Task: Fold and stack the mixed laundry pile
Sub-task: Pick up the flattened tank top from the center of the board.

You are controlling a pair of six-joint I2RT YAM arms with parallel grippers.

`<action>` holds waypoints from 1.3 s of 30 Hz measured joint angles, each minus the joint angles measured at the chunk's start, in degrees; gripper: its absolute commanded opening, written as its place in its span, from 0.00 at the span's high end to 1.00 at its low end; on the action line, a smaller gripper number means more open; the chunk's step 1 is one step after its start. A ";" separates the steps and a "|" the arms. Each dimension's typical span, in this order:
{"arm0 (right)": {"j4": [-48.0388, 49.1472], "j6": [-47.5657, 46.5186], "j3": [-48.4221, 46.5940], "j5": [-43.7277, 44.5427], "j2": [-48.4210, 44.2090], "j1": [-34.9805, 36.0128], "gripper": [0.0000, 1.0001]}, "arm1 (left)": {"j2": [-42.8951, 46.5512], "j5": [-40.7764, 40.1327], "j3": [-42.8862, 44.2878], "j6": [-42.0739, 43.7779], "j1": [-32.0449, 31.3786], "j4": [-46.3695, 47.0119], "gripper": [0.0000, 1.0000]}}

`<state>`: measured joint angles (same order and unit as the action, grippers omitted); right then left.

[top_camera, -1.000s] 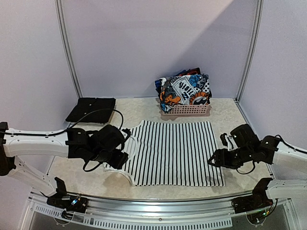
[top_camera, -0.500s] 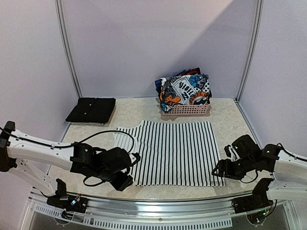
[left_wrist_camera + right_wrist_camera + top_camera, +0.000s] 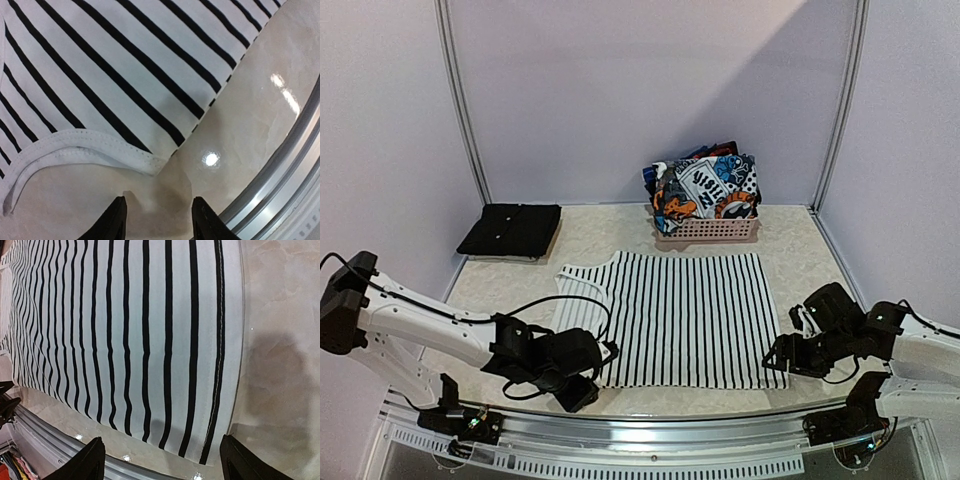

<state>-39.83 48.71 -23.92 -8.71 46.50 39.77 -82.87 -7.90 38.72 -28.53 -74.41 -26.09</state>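
a pink basket at the back of the bench is heaped with printed clothes. a folded black garment lies at the back left. the striped shirt lies flat mid-bench. the left end effector is spread over bare bench just off the shirt's near left corner, holding nothing. the right end effector is spread wide at the near right corner, also holding nothing.

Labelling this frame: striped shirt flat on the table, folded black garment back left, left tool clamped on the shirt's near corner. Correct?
Not clamped. The left wrist view shows the left tool open, with only bare table between its jaws. The near corner of the striped shirt lies just ahead of it, untouched. The rest holds.
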 measured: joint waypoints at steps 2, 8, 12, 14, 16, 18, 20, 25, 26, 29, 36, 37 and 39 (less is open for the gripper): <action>0.00 0.11 0.00 0.00 0.15 0.00 0.20 | -0.76 0.00 0.02 0.28 0.00 0.90 0.56; 0.11 0.33 0.44 -0.11 0.26 0.00 0.20 | -2.71 -0.44 0.46 1.03 -0.04 2.47 0.61; 0.11 0.46 0.81 -0.24 0.50 0.00 0.20 | -2.78 -0.48 0.46 1.29 -0.07 3.02 0.64; 0.22 0.55 0.81 -0.26 0.63 0.00 0.20 | -2.78 -0.48 0.55 1.46 -0.07 3.10 0.65; 0.44 0.57 0.92 -0.35 0.94 0.00 0.20 | -2.84 -0.48 0.74 1.62 -0.07 3.28 0.67; 0.48 0.57 1.18 -0.46 1.18 0.00 0.20 | -3.28 -0.48 1.03 1.90 -0.07 3.74 0.69; 0.52 0.59 1.42 -0.52 1.40 0.00 0.20 | -3.85 -0.55 1.18 2.03 -0.07 4.48 0.72; 0.76 0.66 1.66 -0.92 1.75 0.00 0.20 | -4.66 -1.62 1.33 2.43 -0.09 5.46 0.79; 0.81 0.70 1.70 -0.94 1.81 0.00 0.20 | -4.70 -1.70 1.33 2.45 -0.09 5.55 0.81; 0.96 0.87 1.97 -1.16 2.08 0.00 0.20 | -4.94 -2.01 1.38 2.86 -0.11 5.92 0.88; 1.18 1.03 2.21 -1.84 2.05 0.02 0.20 | -5.14 -2.93 1.42 3.45 -0.11 5.99 1.00; 1.33 1.03 2.21 -2.10 2.05 0.02 0.20 | -5.16 -2.99 1.44 3.41 -0.11 6.03 1.00; 1.44 1.03 2.21 -2.49 2.05 0.04 0.20 | -5.27 -3.04 1.53 3.52 -0.11 6.12 1.00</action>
<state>-38.39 49.74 -21.71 -11.20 48.56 39.81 -88.14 -10.94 40.25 -25.02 -74.52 -19.97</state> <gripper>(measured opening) 0.796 0.011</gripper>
